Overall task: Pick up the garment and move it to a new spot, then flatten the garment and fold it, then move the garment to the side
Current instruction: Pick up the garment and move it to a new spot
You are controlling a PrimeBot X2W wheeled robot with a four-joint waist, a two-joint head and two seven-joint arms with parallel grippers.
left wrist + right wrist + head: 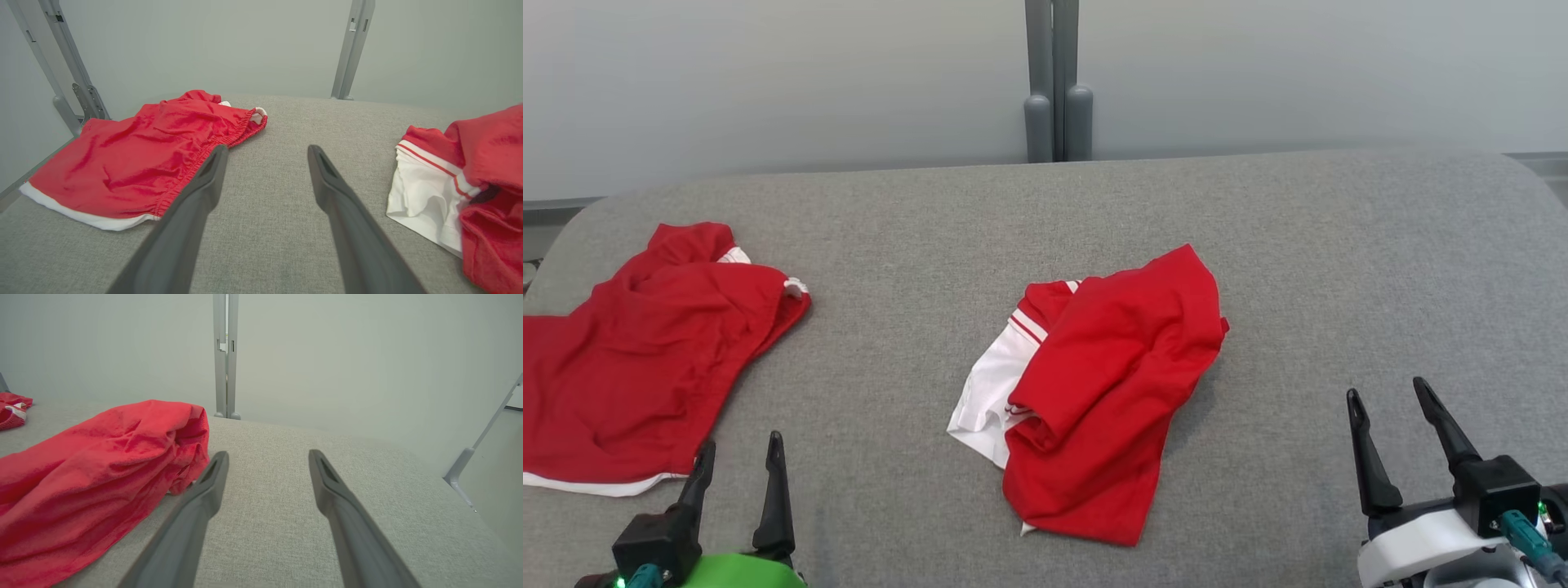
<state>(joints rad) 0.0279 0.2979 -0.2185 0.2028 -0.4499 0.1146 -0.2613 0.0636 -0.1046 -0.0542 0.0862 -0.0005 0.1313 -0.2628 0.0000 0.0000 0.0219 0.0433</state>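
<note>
A red garment with a white hem (645, 351) lies spread at the left of the grey padded table (1339, 245). My left gripper (741, 443) stands open just off its near right corner, holding nothing. In the left wrist view this garment (143, 163) lies left of the open left gripper (267, 150), and its elastic edge passes behind the left finger. A second red and white garment (1119, 384) lies crumpled mid-table. My right gripper (1387, 389) is open and empty to its right. In the right wrist view the crumpled garment (94, 465) lies left of the right gripper (268, 454).
A grey metal post (1058, 82) rises behind the table's far edge against a pale wall. Bare grey fabric stretches between the two garments and across the right side. The table's corners are rounded. Slanted frame struts (69, 69) stand off the left edge.
</note>
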